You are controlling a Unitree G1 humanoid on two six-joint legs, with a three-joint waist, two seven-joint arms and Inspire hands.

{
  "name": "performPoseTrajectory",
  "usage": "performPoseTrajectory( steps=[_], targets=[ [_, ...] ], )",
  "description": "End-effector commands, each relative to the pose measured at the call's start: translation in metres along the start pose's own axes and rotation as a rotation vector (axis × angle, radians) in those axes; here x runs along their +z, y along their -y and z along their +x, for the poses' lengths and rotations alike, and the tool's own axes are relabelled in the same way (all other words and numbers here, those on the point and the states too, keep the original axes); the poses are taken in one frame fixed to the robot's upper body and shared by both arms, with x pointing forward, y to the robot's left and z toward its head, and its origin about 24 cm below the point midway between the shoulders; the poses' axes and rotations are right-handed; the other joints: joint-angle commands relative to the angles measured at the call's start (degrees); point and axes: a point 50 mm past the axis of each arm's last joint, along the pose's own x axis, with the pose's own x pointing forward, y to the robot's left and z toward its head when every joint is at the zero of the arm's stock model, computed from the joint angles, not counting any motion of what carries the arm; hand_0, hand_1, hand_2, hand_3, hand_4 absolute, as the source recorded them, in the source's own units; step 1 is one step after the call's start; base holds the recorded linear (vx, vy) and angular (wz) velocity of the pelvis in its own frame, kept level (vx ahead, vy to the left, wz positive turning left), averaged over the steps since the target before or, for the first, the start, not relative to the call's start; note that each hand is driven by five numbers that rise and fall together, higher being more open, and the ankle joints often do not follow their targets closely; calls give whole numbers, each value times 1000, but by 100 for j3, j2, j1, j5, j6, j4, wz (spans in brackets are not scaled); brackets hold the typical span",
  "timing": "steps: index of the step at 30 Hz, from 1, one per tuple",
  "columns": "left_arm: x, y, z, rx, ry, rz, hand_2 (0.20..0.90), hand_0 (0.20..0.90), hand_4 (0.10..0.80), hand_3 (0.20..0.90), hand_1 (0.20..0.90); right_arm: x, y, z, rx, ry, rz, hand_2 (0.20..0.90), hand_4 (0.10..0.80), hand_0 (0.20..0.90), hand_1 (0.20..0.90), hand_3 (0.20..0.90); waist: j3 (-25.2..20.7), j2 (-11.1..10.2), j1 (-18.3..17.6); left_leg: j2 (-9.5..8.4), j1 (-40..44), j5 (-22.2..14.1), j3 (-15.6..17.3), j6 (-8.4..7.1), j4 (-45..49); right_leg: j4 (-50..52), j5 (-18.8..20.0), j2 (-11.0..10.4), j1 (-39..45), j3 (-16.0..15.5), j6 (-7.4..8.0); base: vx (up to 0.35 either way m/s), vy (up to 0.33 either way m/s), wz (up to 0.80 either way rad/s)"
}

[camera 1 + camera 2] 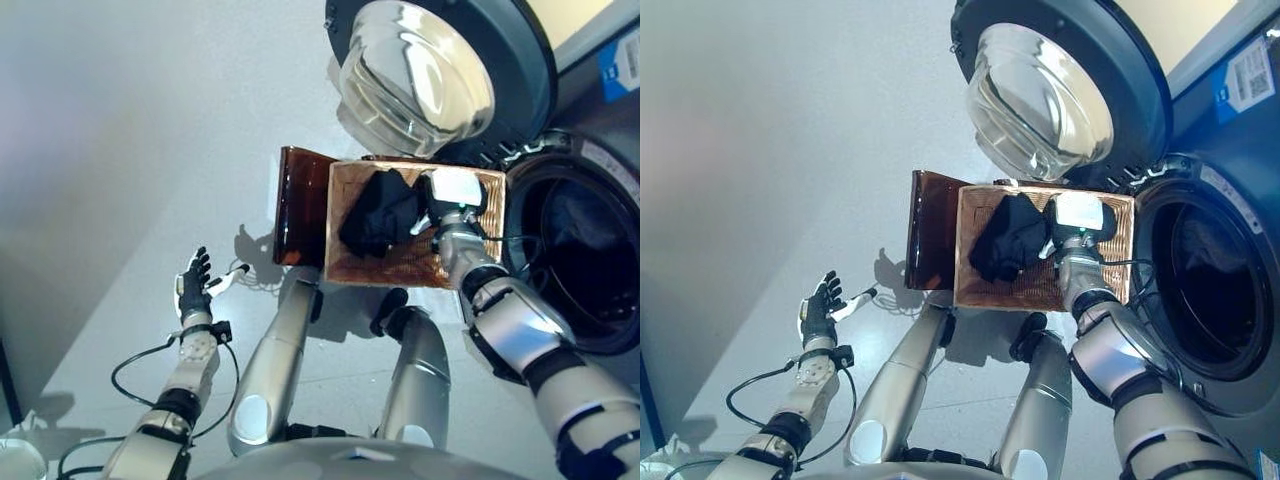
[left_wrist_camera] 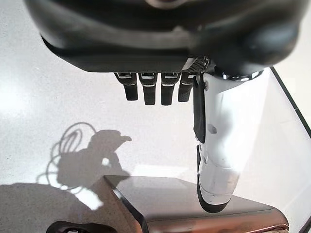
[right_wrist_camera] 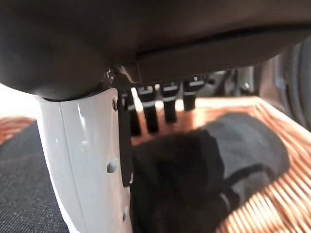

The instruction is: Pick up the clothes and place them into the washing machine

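Note:
A heap of black clothes point(image 1: 378, 212) lies in a brown woven basket point(image 1: 395, 268) on the floor in front of me. My right hand point(image 1: 455, 190) hangs over the basket's right part, right beside the heap. In the right wrist view its fingers point(image 3: 167, 104) point straight down just above the black cloth point(image 3: 194, 179), and its white-covered thumb point(image 3: 85, 160) stands beside the cloth, so the hand is open and holds nothing. My left hand point(image 1: 193, 285) is open over the bare floor at the lower left, away from the basket.
The washing machine's round drum opening point(image 1: 585, 260) lies just right of the basket, dark inside. Its glass door point(image 1: 430, 70) stands swung open beyond the basket. The basket's dark brown side wall point(image 1: 300, 205) faces left. Grey floor spreads to the left.

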Motion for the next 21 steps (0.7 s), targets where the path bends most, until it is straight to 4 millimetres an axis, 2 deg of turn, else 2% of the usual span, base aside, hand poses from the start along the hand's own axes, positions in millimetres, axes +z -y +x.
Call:
performPoseTrajectory(
  steps=[1, 7, 15, 17, 19, 20, 21],
  targets=[
    [23, -2, 6, 23, 121, -4, 900, 900, 800, 900, 900, -22, 56, 23, -176, -57, -22, 900, 800, 900, 900, 900, -81, 330, 158, -171, 11, -815, 145, -144, 447, -527, 588, 89, 339, 96, -76, 16, -6, 4],
    [29, 6, 7, -5, 142, -22, 900, 900, 800, 900, 900, -29, 63, 25, -177, -75, -67, 900, 800, 900, 900, 900, -50, 386, 187, -202, -61, -723, 118, -155, 331, -558, 600, 63, 258, 75, -82, 13, -5, 5],
    [23, 6, 5, 1, 117, -17, 900, 900, 800, 900, 900, -22, 44, 19, -115, -52, -75, 900, 800, 900, 900, 900, -46, 446, 184, -232, -33, -687, 87, -160, 268, -520, 575, 44, 235, 74, -89, 2, 0, 0],
    [22, 6, 4, 3, 112, -12, 900, 900, 800, 900, 900, -18, 33, 15, -84, -47, -79, 900, 800, 900, 900, 900, -54, 488, 194, -236, -39, -659, 78, -168, 231, -522, 562, 42, 225, 81, -83, 0, 0, 0],
    [21, 7, 3, -5, 112, -11, 900, 900, 800, 900, 900, -17, 30, 14, -74, -48, -80, 719, 671, 719, 719, 719, -46, 518, 209, -244, -47, -642, 63, -165, 224, -504, 556, 36, 212, 76, -83, 0, 0, 0],
    [20, 8, 3, -6, 107, -8, 900, 900, 800, 900, 900, -16, 24, 11, -57, -44, -80, 527, 533, 527, 527, 527, -40, 529, 215, -246, -37, -635, 58, -163, 217, -502, 555, 36, 224, 75, -87, 0, 0, 0],
    [19, 8, 3, -9, 103, -5, 900, 900, 800, 900, 900, -14, 21, 10, -45, -39, -84, 431, 465, 431, 431, 431, -32, 541, 219, -247, -20, -631, 55, -160, 208, -498, 554, 32, 237, 71, -84, 0, 0, 0]
  ],
)
